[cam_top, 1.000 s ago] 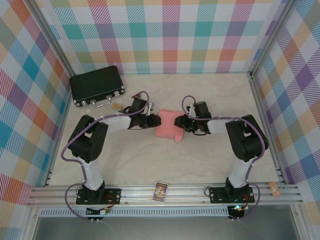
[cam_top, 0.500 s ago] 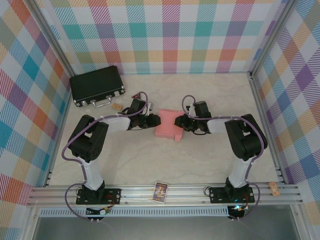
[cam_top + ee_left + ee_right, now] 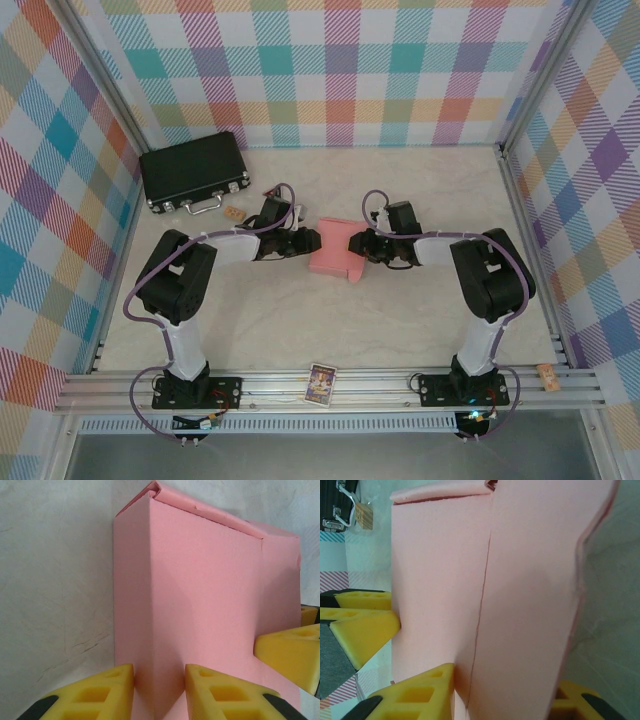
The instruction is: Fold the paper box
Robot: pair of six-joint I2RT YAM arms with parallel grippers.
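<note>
Salmon-pink card holds the centre of the pale table (image 3: 300,320): the paper box (image 3: 335,250), partly folded, sits between the two arms and is gripped from both sides. The left gripper (image 3: 308,243) meets it from 9 o'clock, the right gripper (image 3: 360,245) from 3 o'clock.

Seen from the left wrist, the left gripper (image 3: 159,692) has its yellow fingers (image 3: 107,695) drawn narrow on a raised fold of the paper box (image 3: 200,595), the card pinched between them. A yellow fingertip (image 3: 287,652) of the opposite arm touches the card at 3 o'clock in that view.

From the right wrist, the right gripper (image 3: 505,700) clamps an upright panel of the paper box (image 3: 520,590) with narrow jaws, one finger (image 3: 415,697) against the card, the other partly hidden behind it. The left arm's fingertips (image 3: 365,625) touch the card at 9 o'clock.

A black case (image 3: 193,172) with metal latches lies at 10 o'clock on the table, well apart from the paper box. A playing card (image 3: 321,382) rests on the metal rail (image 3: 400,385) at 6 o'clock, between the arm bases. A cork (image 3: 548,375) lies at the rail's end near 4 o'clock.
</note>
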